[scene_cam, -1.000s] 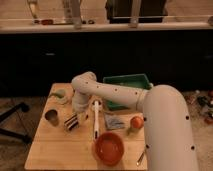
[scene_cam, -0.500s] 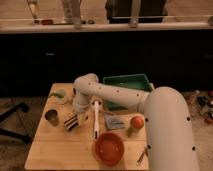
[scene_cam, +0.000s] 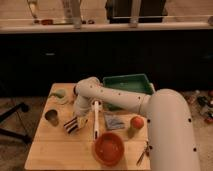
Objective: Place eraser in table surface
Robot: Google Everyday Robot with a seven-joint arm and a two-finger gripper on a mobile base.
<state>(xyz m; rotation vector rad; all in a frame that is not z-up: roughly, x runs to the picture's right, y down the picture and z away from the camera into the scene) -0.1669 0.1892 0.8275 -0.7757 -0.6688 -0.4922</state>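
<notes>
The eraser (scene_cam: 71, 125), a small dark block with pale stripes, is held in my gripper, low over the light tan wooden table surface (scene_cam: 50, 150), left of centre. My white arm bends down from above, and my gripper (scene_cam: 76, 115) is shut on the eraser's upper right edge.
A long white-handled brush (scene_cam: 96, 121) lies just right of the eraser. A folded grey-blue cloth (scene_cam: 114, 121), an orange fruit (scene_cam: 136, 122), a red bowl (scene_cam: 108, 148), a dark cup (scene_cam: 51, 117), a pale green item (scene_cam: 60, 95) and a green bin (scene_cam: 127, 84) stand around.
The arm's bend has shifted slightly to the right and down. The eraser has moved slightly down with my gripper.
</notes>
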